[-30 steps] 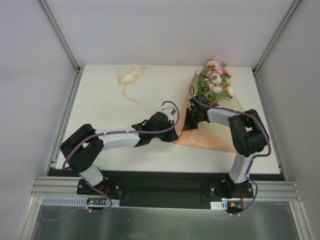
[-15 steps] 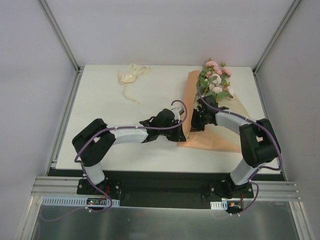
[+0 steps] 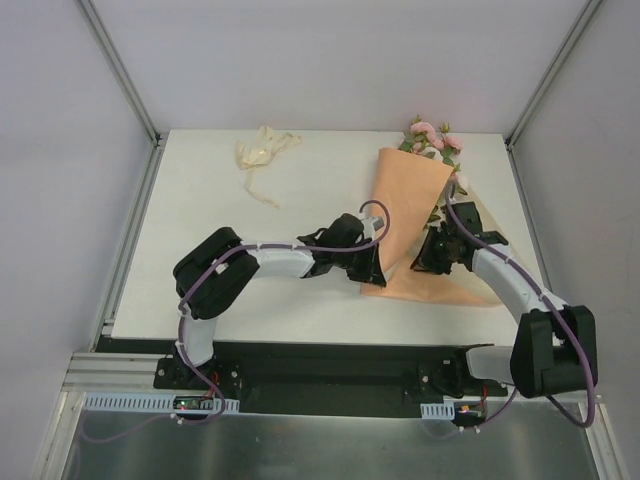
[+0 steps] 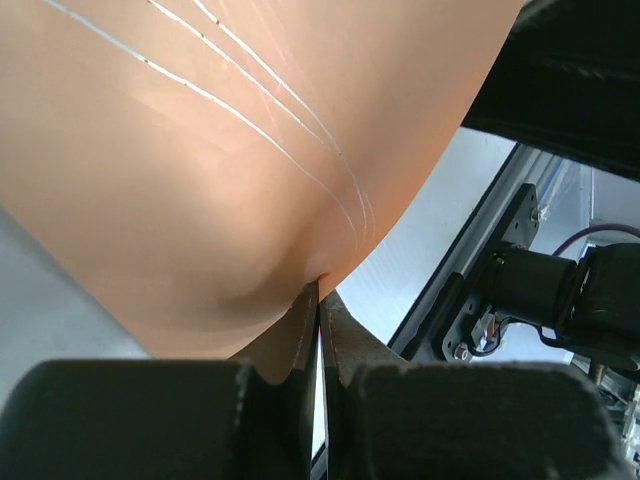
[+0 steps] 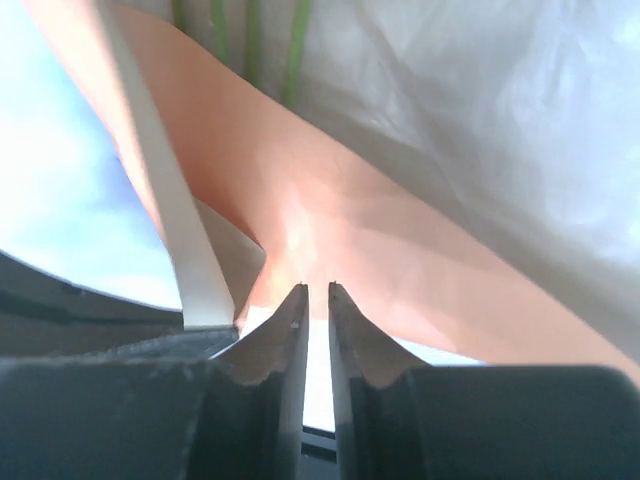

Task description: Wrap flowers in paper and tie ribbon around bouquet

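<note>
Now left gripper [image 4: 318, 292] pinching paper [image 4: 200, 150], right gripper [image 5: 317, 290] — barely parted

The big peach-orange paper sheet [image 3: 412, 200] is filling the white table's [image 3: 200, 230] right side; bare room is showing by its left edge.

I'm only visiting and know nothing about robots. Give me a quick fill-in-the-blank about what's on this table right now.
1. The flowers peeking out above the paper are ____.
2. The left gripper is pinching the ____.
3. The ribbon lies on the table near its far ____ corner.

Missing words: pink; paper; left.
</note>
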